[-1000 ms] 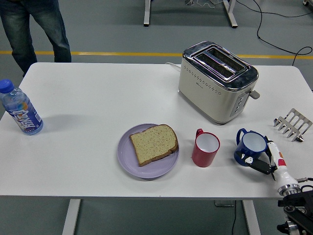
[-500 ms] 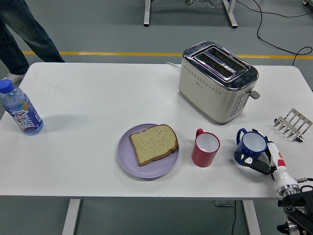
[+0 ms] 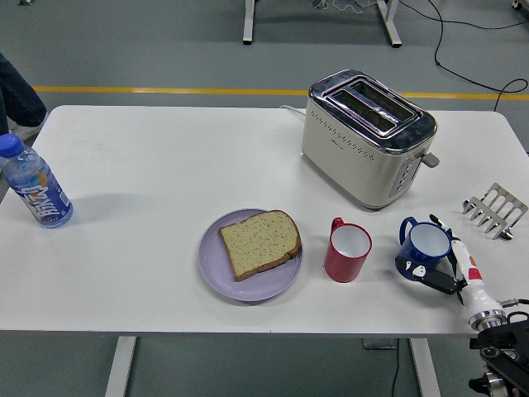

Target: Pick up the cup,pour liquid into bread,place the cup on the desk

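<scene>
A blue cup (image 3: 423, 242) stands on the white table (image 3: 165, 165) at the near right. My right hand (image 3: 446, 265) comes in from the lower right corner and its fingers (image 3: 465, 266) wrap the cup's near and right sides, with one fingertip showing behind the rim. A red cup (image 3: 347, 251) stands just left of it, untouched. A slice of bread (image 3: 259, 241) lies on a lilac plate (image 3: 216, 269) left of the red cup. My left arm is out of view.
A cream and chrome toaster (image 3: 368, 136) stands behind the cups. A metal toast rack (image 3: 494, 210) sits at the right edge. A water bottle (image 3: 35, 184) stands at the far left. A person's leg (image 3: 16, 93) shows at the top left.
A fingertip of my right hand has come up behind the blue cup's rim. The person at the top left has walked off to the left, almost out of view.
</scene>
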Robot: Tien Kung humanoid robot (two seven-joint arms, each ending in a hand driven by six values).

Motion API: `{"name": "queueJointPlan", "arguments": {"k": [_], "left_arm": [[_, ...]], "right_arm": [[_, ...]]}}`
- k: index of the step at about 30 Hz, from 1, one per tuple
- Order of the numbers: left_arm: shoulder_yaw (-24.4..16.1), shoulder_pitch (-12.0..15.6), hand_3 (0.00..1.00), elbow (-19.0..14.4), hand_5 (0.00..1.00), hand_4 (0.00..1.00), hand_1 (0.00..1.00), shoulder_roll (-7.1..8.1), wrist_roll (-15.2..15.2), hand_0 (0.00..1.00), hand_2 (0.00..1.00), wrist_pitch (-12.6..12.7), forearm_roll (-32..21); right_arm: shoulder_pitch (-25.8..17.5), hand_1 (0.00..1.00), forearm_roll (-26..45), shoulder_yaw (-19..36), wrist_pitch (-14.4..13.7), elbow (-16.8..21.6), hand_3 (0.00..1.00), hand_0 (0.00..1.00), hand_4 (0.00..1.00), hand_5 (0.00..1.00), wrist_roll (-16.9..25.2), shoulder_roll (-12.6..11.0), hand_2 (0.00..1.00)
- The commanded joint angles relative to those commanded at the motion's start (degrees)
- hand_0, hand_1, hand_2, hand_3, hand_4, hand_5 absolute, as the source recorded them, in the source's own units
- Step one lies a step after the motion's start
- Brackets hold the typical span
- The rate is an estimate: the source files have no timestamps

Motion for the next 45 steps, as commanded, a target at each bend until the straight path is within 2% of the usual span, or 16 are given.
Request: {"name": "queueJointPlan", "arguments": {"k": [19,45], "left_arm": [[0.2,0.0,0.611,0.0,0.998,0.396,0.756,0.04,-0.2,0.69,0.773,-0.1,-0.3],[-0.7,-0.1,0.611,0.0,0.998,0.396,0.756,-0.07,0.2,0.69,0.773,0.0,1.0]], "right_arm": [[-0.9,0.853,-1.2,1.8,0.1,1.5,0.998,0.964,0.998,0.215,-0.2,-0.3,0.976],[-3.6,0.858,-5.0,5.0,-1.1,7.1,0.998,0.967,0.998,0.239,-1.2,-1.5,0.981]]}}
